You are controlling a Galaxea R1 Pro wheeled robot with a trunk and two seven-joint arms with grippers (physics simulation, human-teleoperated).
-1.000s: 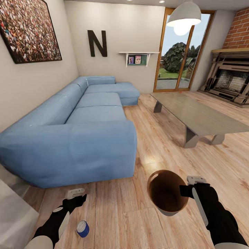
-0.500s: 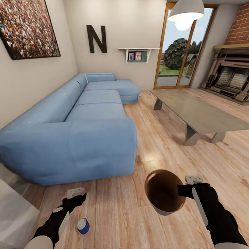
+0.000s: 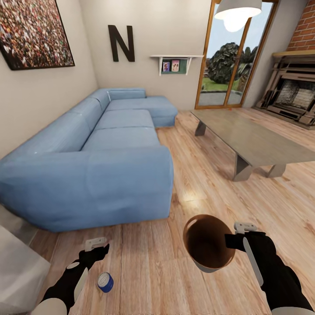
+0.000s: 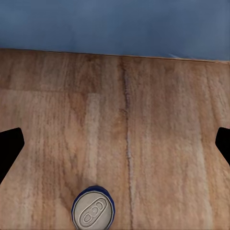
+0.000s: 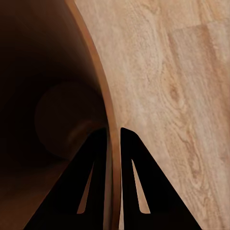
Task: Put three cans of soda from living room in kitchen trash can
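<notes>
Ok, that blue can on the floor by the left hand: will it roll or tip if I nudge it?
The blue can stands upright on the wood floor, so it probably won't roll at once. It looks small and light, so a nudge could tip it. Once down, its round side would likely roll on the smooth boards.

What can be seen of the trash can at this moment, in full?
The trash can is a small round tapered bin, grey outside, with a copper-brown rim and a dark brown inside that looks empty. It is held above the wood floor, tipped so its mouth faces the head camera. The right claw pinches its rim, one finger inside the wall and one outside. Nothing else touches it.
</notes>
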